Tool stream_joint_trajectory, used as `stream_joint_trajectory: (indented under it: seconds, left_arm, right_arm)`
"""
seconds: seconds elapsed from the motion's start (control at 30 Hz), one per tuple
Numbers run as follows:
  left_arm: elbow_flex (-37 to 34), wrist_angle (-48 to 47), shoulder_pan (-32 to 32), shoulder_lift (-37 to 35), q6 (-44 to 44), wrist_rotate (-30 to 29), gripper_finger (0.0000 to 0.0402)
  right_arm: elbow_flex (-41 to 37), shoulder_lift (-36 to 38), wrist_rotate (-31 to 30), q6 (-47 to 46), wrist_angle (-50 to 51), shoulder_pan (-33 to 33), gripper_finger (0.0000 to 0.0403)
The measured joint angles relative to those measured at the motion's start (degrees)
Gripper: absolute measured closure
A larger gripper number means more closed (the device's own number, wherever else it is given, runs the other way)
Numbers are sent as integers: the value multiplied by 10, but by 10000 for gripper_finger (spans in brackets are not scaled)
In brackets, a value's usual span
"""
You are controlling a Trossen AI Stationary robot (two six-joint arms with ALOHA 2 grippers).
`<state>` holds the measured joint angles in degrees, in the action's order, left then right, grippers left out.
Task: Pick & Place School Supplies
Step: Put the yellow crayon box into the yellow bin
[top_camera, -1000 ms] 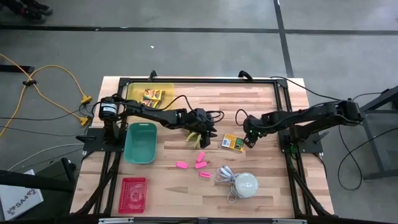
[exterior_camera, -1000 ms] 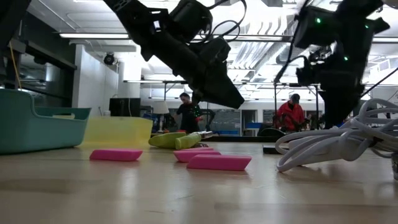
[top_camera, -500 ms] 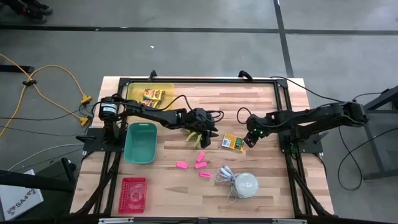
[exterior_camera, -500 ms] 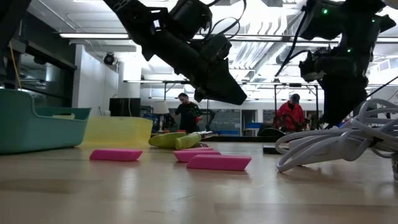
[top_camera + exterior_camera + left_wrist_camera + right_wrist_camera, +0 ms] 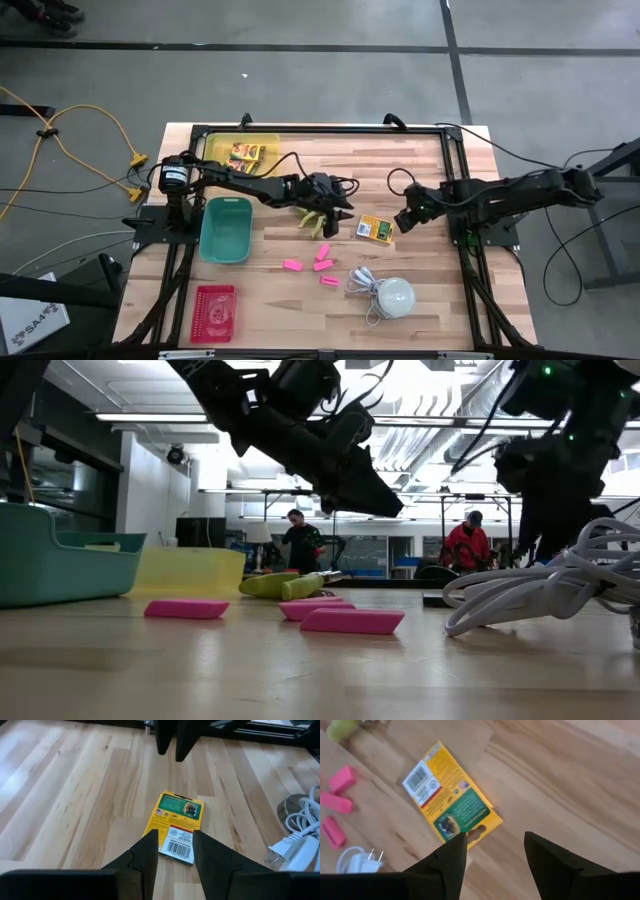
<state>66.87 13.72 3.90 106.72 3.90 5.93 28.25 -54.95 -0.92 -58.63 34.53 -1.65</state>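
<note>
Right gripper backed away rightward from yellow-and-green box, fingers spread, empty. Left gripper above lime-green-handled pliers, partly hiding them, fingers parted. Box flat on table, barcode up.

A: Arm finish?

B: Both arms are dark, close to black, built of jointed tube-like segments. The left arm carries a round black part with a white ring or label near its base. Thin black cables loop loose along both arms, and one arcs over the right arm by its wrist.

A: Markings or lights?

B: A small green light glows on the right arm's wrist. No lettering can be read.

A: Grippers?

B: The left gripper has two matte black, wedge-shaped fingers with flat inner faces. The right gripper has the same dark tapered pair.
</note>
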Motion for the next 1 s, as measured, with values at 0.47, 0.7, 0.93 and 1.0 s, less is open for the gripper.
stream_joint_trajectory:
  seconds: [0.47,0.7,0.93,1.0]
  left_arm:
    - [2,-8,-4,27,-14,10,285]
    - [2,7,-3,33,-11,10,285]
    - [2,24,-3,33,-11,10,285]
    - [2,23,-3,33,-11,10,285]
  right_arm:
    - [-57,2,4,-23,-132,0,213]
    - [-57,2,-6,3,-136,0,213]
    - [-57,2,-4,17,-138,0,213]
    - [-57,2,-4,17,-138,0,213]
